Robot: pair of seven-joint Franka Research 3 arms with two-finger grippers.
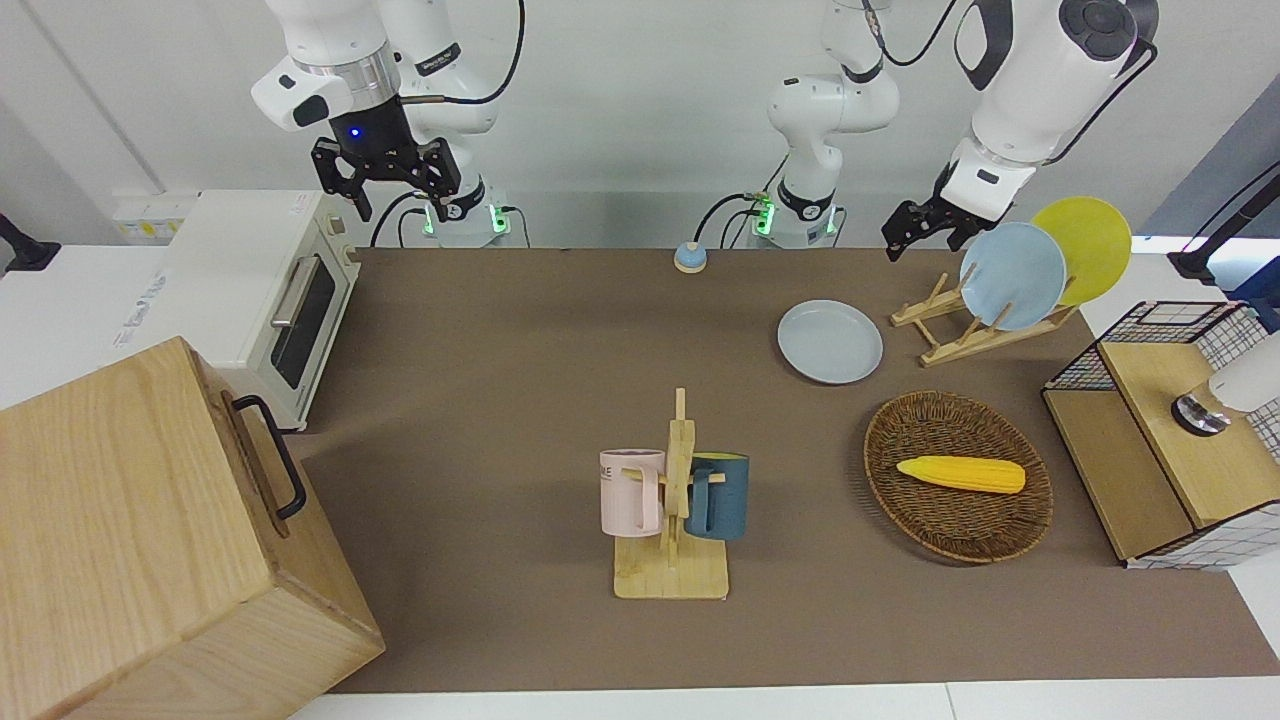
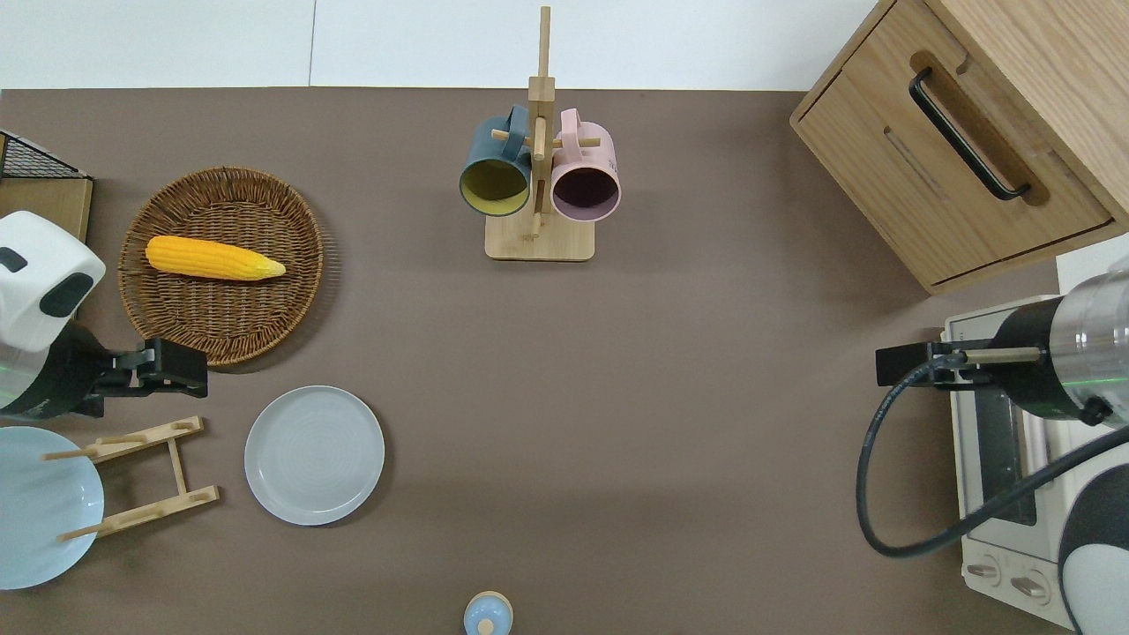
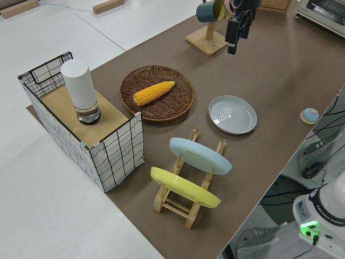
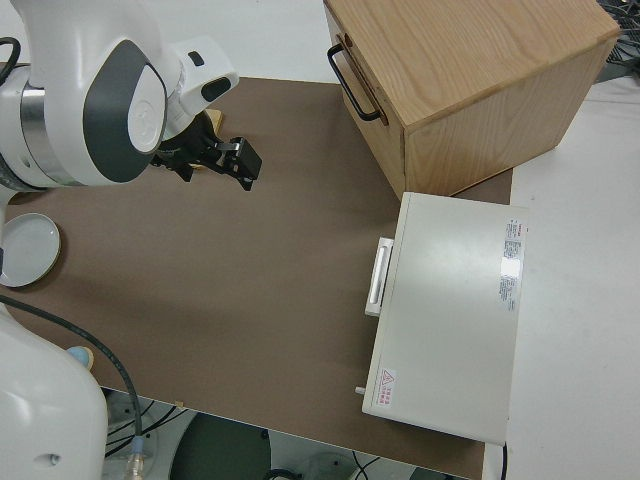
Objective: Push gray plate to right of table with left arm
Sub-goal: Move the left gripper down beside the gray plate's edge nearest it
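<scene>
Gray plate (image 2: 314,455): flat on the table (image 2: 617,397), toward the left arm's end, just beside the wooden plate rack (image 2: 141,476), untouched. Left gripper (image 2: 181,369): raised over bare table between rack and wicker basket (image 2: 220,265); fingers seem closed, though the views hardly settle it. Basket: farther out, holding a corn cob (image 2: 214,257). Mug stand (image 2: 539,176): farthest, mid-table. Right arm: parked.
</scene>
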